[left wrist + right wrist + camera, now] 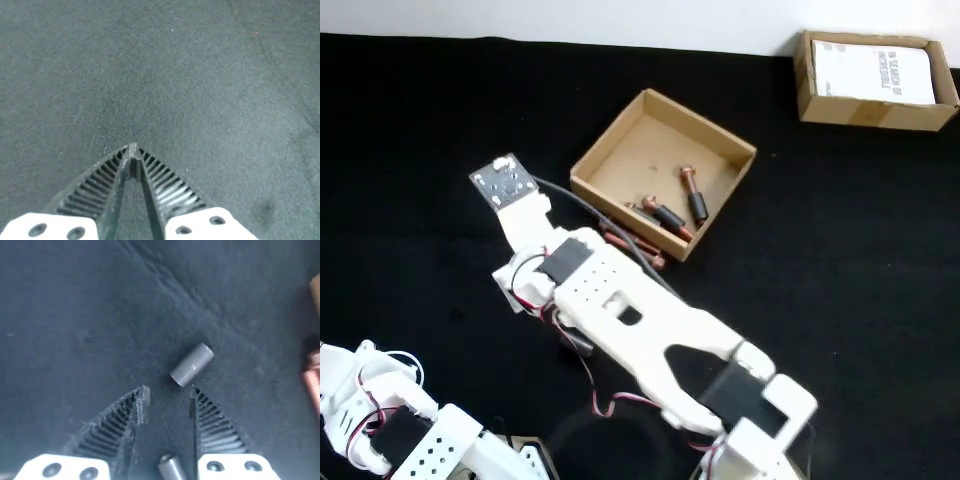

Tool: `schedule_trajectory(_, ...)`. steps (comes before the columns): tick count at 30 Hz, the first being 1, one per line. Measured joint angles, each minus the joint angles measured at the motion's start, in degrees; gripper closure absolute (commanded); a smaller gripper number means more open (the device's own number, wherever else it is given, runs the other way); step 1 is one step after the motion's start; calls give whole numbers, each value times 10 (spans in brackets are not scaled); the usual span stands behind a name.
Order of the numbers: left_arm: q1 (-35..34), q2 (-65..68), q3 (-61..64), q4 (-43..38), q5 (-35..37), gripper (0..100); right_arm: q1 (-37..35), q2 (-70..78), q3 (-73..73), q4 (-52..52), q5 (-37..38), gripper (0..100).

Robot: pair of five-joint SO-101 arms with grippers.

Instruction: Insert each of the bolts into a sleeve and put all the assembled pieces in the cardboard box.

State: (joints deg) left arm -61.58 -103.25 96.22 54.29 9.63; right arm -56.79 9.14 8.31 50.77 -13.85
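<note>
In the right wrist view my right gripper [167, 392] is open just above the black cloth. A short dark sleeve [192, 365] lies flat a little beyond its fingertips and slightly toward one finger. A second sleeve [172, 467] lies between the fingers near their base. A copper bolt [312, 382] shows at the picture's edge. My left gripper [132, 150] is shut on nothing over bare cloth. In the high view the cardboard box [610, 150] holds three bolts in sleeves [667, 216] [694, 195]. Loose copper bolts [638, 250] lie beside its near wall, partly under the right arm [620, 300].
A second cardboard box [865, 112] with a printed sheet stands at the far right corner. The left arm [390, 420] sits at the near left edge. Red and grey cables [590, 385] trail under the right arm. Black cloth covers the table.
</note>
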Motion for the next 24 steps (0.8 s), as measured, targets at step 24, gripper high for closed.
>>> schedule_trajectory(24, 1, 0, 0, 0, 0, 991, 27, 219, -155, -11, -47, 882)
